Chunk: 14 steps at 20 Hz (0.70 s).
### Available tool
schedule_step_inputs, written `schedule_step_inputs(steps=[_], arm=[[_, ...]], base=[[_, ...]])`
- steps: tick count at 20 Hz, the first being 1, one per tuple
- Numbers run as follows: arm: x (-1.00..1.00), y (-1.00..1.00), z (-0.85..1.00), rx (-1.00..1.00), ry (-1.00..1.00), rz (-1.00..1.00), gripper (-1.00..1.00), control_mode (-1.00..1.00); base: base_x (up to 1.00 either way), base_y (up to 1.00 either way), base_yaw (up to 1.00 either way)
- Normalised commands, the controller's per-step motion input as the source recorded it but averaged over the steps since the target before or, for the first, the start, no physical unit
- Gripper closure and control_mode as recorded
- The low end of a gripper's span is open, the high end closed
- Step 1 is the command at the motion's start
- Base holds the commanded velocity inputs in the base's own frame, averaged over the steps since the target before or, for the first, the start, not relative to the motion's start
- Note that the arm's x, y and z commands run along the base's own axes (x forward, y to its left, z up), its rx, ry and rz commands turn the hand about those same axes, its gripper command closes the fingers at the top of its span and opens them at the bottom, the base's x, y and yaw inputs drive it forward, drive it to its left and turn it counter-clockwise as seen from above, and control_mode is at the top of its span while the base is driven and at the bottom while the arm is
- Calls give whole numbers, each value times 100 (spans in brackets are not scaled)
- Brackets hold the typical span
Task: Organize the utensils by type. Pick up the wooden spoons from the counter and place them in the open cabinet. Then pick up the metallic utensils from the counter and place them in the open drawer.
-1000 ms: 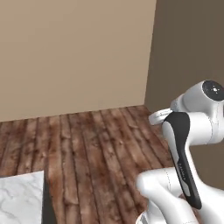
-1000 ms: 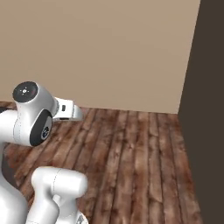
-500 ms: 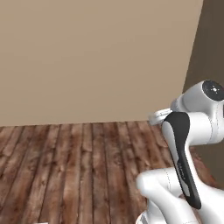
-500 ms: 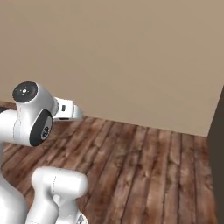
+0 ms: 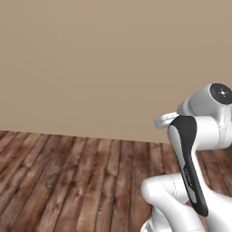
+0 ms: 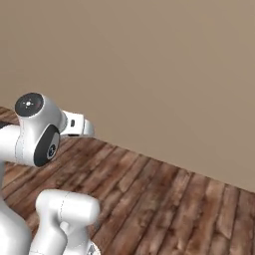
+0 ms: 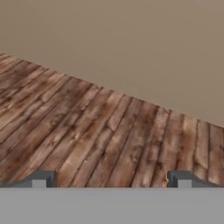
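A plain beige wall [image 5: 90,59] meets a floor of dark brown wooden planks [image 5: 68,181]. The white arm [image 6: 35,134] is folded low in front of them. In the hand view the end effector [image 7: 111,179] is spread wide, holding nothing, above the planks.
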Motion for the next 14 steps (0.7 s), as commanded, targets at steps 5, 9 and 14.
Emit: schedule_step_inputs(steps=[5, 9, 14], arm=[[0, 0, 0, 0, 0, 0, -100, 100], [0, 0, 0, 0, 0, 0, -100, 100], [0, 0, 0, 0, 0, 0, -100, 100]], base=[[79, 0, 57], [55, 0, 76], [49, 0, 83]])
